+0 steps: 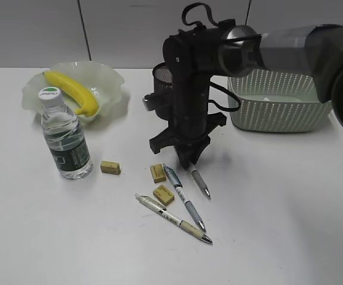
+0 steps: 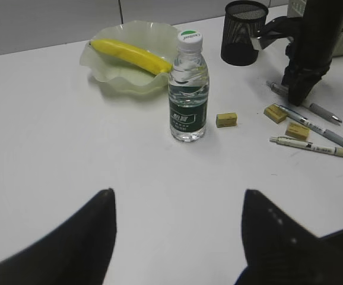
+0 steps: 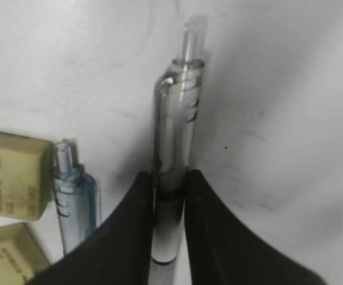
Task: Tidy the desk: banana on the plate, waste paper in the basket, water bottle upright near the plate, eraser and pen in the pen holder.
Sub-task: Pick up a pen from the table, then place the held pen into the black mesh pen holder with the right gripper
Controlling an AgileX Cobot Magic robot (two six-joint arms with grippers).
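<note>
The banana (image 1: 70, 92) lies in the wavy green plate (image 1: 109, 77). The water bottle (image 1: 64, 138) stands upright in front of the plate. My right gripper (image 1: 187, 159) points down at the desk (image 1: 278, 208) and is shut on the upper end of a grey pen (image 3: 174, 130), whose tip still rests on the desk (image 1: 202, 185). A blue pen (image 1: 182, 195) and a cream pen (image 1: 171, 218) lie beside it. Three tan erasers (image 1: 110, 167) (image 1: 158, 173) (image 1: 164, 194) lie nearby. The pen holder (image 1: 161, 76) stands behind the right arm. My left gripper (image 2: 177, 199) is open and empty above bare desk. The waste paper is not in view.
The perforated green basket (image 1: 278, 101) stands at the back right; its contents are hidden. The right arm's body blocks most of the pen holder in the exterior view. The left wrist view shows the bottle (image 2: 188, 89), plate (image 2: 115, 74) and pen holder (image 2: 243, 32).
</note>
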